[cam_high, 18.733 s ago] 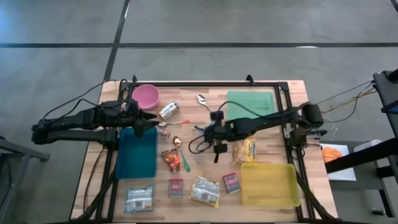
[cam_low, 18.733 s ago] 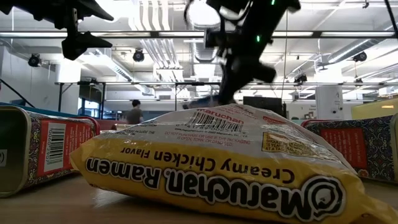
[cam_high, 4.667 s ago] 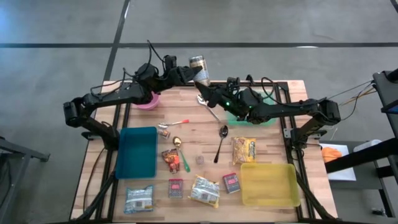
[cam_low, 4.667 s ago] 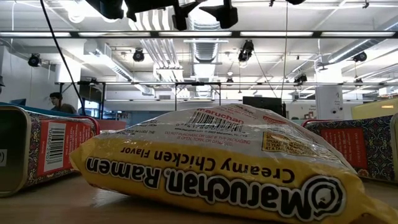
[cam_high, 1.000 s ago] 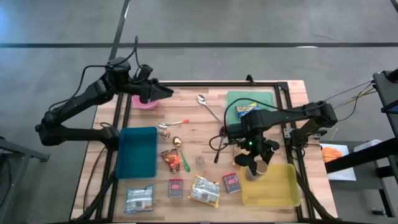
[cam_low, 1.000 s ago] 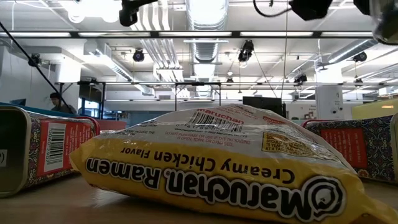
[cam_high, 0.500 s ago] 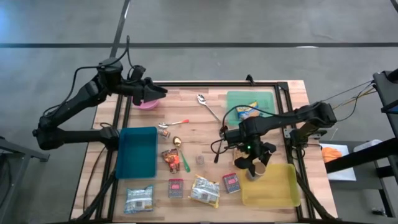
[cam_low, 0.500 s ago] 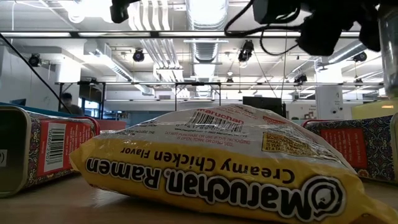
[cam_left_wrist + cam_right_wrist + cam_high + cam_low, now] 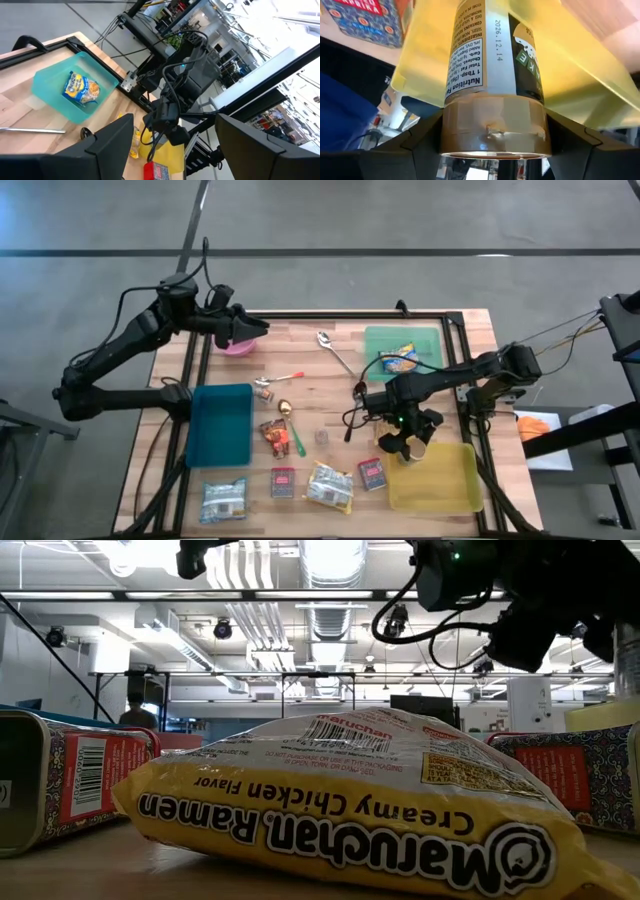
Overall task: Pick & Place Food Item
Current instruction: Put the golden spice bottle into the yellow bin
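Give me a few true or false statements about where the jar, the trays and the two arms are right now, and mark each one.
1. The right gripper holds a jar. True.
2. The jar is over the blue tray. False: it is at the yellow tray.
3. A snack bag lies in the green tray. True.
4. The left gripper grips the pink bowl. False: it is empty, above the bowl.

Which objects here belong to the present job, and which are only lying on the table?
In the job:
- jar, held in the right claw
- yellow tray, which the jar hangs over

Lying about:
- ramen packet
- blue tray
- green tray with a snack bag
- pink bowl
- spoon
- left claw, empty, waiting near the pink bowl
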You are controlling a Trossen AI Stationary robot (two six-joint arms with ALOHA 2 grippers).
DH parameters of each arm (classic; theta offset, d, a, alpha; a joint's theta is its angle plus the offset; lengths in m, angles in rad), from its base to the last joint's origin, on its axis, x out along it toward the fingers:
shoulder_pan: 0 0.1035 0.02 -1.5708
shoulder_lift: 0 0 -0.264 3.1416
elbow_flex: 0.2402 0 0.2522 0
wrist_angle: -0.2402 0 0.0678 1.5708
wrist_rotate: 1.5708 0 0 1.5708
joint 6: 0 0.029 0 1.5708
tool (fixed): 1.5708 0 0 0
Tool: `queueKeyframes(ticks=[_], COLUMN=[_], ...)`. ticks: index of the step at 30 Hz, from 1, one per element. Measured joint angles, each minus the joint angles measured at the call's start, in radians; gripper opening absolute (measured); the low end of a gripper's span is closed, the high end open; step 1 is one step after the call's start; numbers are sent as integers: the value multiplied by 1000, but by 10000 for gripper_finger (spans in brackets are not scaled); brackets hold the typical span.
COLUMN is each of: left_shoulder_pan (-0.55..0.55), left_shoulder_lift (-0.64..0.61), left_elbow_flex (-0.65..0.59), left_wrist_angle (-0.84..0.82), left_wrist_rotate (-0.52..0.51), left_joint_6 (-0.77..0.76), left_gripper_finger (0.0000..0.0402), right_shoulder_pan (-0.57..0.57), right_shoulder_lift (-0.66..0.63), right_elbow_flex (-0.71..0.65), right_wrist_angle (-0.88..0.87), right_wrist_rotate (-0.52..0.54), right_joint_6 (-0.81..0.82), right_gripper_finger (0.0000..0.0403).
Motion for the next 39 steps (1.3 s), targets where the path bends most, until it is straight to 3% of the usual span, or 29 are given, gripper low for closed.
queueKeyframes(ticks=[25,32,39], left_shoulder_pan=[0,0,0], left_shoulder_lift=[0,0,0], left_elbow_flex=[0,0,0], left_wrist_angle=[-2,-2,-3], left_wrist_rotate=[-8,-8,-11], left_joint_6=[1,4,19], left_gripper_finger=[286,286,286], right_shoulder_pan=[0,0,0], right_shoulder_lift=[0,0,0], right_elbow_flex=[-48,-44,-44], right_wrist_angle=[110,162,166], right_wrist_rotate=[31,30,29], right_joint_6=[40,56,55], right_gripper_finger=[272,365,379])
